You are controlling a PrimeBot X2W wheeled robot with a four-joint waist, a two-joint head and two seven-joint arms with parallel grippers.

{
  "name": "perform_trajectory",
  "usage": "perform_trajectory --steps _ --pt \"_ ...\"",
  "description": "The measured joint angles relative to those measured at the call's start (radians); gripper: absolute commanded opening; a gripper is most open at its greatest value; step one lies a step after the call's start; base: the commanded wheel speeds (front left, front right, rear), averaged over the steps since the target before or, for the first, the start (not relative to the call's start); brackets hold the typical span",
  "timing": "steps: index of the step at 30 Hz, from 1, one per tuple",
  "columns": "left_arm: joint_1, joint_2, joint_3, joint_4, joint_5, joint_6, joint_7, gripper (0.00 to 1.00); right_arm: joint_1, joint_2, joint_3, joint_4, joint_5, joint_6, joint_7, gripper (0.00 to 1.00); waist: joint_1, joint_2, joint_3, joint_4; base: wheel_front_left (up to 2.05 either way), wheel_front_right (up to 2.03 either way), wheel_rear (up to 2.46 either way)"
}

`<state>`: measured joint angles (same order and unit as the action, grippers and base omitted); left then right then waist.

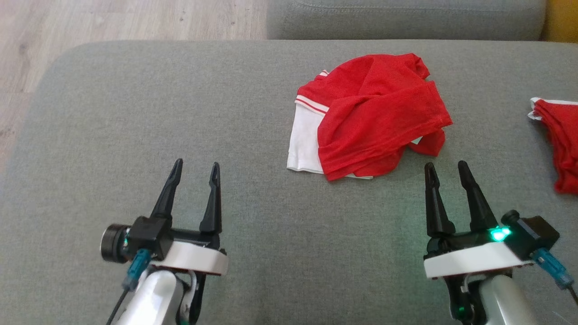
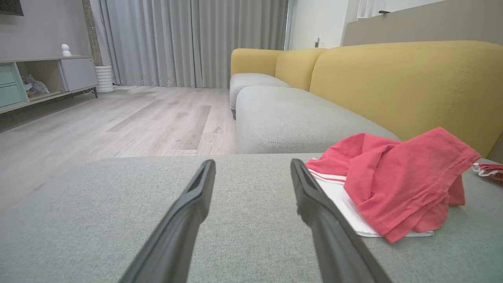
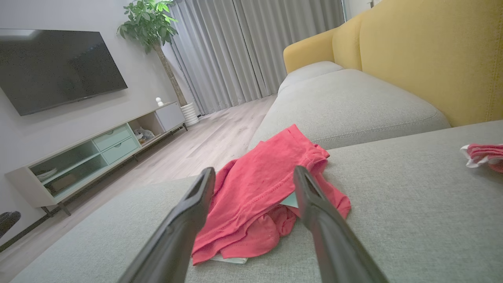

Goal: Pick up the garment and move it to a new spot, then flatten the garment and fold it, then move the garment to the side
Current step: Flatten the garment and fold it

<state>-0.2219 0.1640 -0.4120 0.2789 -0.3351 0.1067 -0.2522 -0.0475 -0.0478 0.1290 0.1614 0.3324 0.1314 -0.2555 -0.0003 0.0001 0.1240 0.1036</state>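
The wide grey cushion (image 1: 135, 113) lies under both my grippers and stretches out ahead of them. Beyond it, past my fingertips, runs a second grey seat (image 1: 406, 18), with pale wood floor (image 1: 113, 22) ahead and to the left of my left gripper (image 1: 197, 164).

The garment (image 1: 375, 113), red with a white panel and red-striped trim, sits crumpled on the cushion. It is just ahead of my right gripper (image 1: 446, 164) and a little to its left, close to the fingertips but not touching them. From my left gripper it is ahead and well off to the right.

Another red piece of clothing (image 1: 560, 135) lies to the right of my right gripper, at the cushion's far side.

Both my grippers hover above the cushion with fingers spread wide, holding nothing.
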Motion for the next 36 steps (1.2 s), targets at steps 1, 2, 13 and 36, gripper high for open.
perform_trajectory --steps 1,2,13,36 --pt "0.005 -0.006 0.005 -0.008 0.01 0.0 0.0 1.0 0.001 0.0 0.0 0.0 -0.002 0.0 0.0 1.0 0.0 0.0 0.001 0.0 0.0 0.0 0.0" --pt "0.005 -0.012 0.01 -0.012 0.017 -0.002 0.0 1.0 0.001 0.0 0.0 0.001 -0.005 0.0 0.0 1.0 0.0002 0.0 0.002 -0.001 0.0 0.0 0.0" --pt "-0.016 -0.059 0.034 -0.019 0.068 -0.037 0.0 1.0 -0.066 0.0 -0.054 0.038 -0.059 0.0 0.0 1.0 0.0003 0.0 0.046 -0.006 0.0 0.0 0.0" --pt "-0.075 -0.112 0.054 0.013 0.099 -0.072 0.0 1.0 -0.372 -0.025 -0.037 0.232 -0.025 0.0 0.025 0.0 0.0003 -0.0001 0.093 0.069 0.0 0.0 0.0"
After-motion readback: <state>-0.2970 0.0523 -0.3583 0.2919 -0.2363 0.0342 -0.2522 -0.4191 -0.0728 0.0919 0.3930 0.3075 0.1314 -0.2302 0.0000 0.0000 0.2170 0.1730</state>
